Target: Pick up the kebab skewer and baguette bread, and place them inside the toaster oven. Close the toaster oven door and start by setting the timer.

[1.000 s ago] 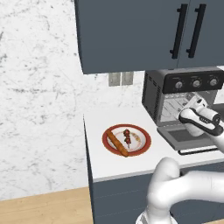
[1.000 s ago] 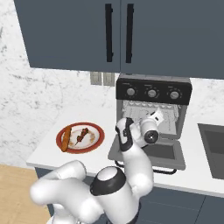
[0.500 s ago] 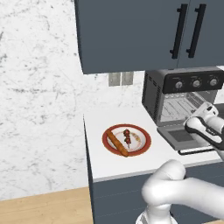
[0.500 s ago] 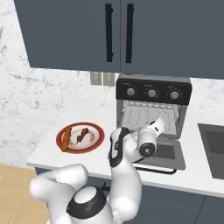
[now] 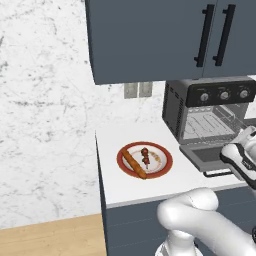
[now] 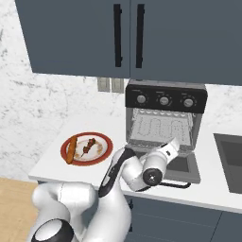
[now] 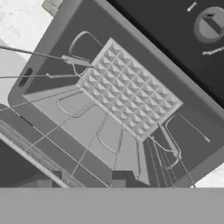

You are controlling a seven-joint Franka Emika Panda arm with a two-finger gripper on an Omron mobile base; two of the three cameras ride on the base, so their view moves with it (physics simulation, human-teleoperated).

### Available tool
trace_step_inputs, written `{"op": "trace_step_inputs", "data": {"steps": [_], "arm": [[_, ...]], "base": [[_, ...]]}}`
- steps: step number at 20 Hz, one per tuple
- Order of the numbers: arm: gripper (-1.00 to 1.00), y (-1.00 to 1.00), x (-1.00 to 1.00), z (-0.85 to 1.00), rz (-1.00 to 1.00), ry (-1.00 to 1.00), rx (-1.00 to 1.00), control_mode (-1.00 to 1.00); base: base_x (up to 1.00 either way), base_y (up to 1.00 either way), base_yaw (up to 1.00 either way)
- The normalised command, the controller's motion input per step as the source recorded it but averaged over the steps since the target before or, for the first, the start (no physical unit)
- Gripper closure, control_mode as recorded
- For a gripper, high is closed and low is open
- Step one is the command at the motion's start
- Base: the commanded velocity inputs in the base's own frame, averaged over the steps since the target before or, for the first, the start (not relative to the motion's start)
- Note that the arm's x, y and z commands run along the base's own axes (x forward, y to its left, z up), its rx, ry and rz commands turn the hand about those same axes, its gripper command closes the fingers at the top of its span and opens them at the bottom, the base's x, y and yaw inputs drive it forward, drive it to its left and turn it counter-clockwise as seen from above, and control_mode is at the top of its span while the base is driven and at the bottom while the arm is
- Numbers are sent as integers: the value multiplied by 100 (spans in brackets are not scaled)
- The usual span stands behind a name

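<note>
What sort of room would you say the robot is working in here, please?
Most likely a home kitchen: a toaster oven sits on a white counter under dark wall cabinets, with a plate of food beside it and a marble-look backsplash.

**We are in a kitchen**

We see dark blue cupboards [image 5: 165,40] with long black handles high on the wall. Under them is a white worktop [image 5: 120,185] with more dark cupboards below. A toaster oven [image 5: 207,107] sits on the worktop with its door [image 5: 212,156] lying open. A red plate [image 5: 162,171] with bread and a meat stick on it rests beside it. The wall [image 5: 40,125] looks like white marble, the floor [image 5: 50,240] is wood, and a sink [image 6: 229,163] sits at the right.
</note>
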Motion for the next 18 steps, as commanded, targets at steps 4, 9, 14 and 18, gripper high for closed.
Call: {"op": "trace_step_inputs", "data": {"steps": [4, 9, 14, 18], "arm": [[100, -45, -99, 61, -5, 12, 2, -100], [100, -30, -82, 70, -4, 17, 0, -100], [100, 11, -58, 71, -4, 33, 2, -100], [100, 61, -33, 16, -17, 51, 6, -100]], "base": [[0, 0, 0], [0, 0, 0], [0, 0, 0], [0, 0, 0]]}}
